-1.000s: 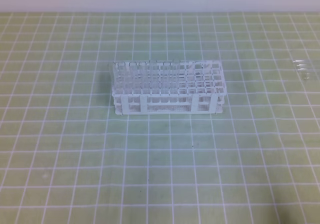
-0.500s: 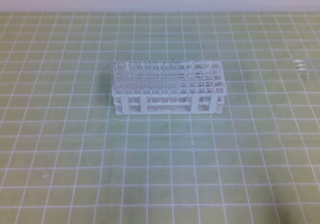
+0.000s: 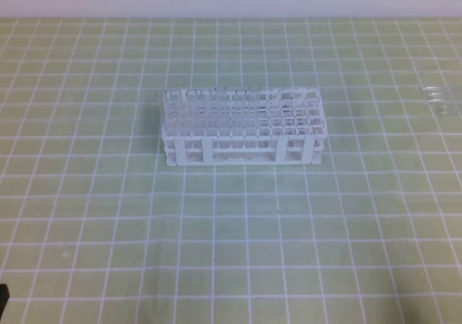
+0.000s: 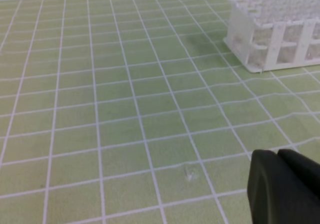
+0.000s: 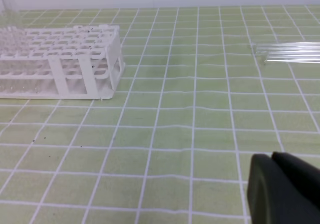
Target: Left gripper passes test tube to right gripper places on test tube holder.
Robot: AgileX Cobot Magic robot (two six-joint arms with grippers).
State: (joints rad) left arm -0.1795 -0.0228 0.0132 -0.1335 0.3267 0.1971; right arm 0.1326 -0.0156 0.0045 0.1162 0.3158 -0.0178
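The white rack (image 3: 242, 128) stands mid-frame on the green grid mat (image 3: 231, 230); glass tubes (image 5: 290, 53) lie flat at the far right edge. Both claws, left (image 4: 280, 184) and right (image 5: 280, 186), sit clenched and empty in the lower right of their wrist views.

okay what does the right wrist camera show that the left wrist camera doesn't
Only the right wrist view shows the clear test tubes lying on the mat to the far right, and the right gripper, shut. Only the left wrist view shows the left gripper, also shut and holding nothing. Both show the white test tube holder and the green gridded mat.
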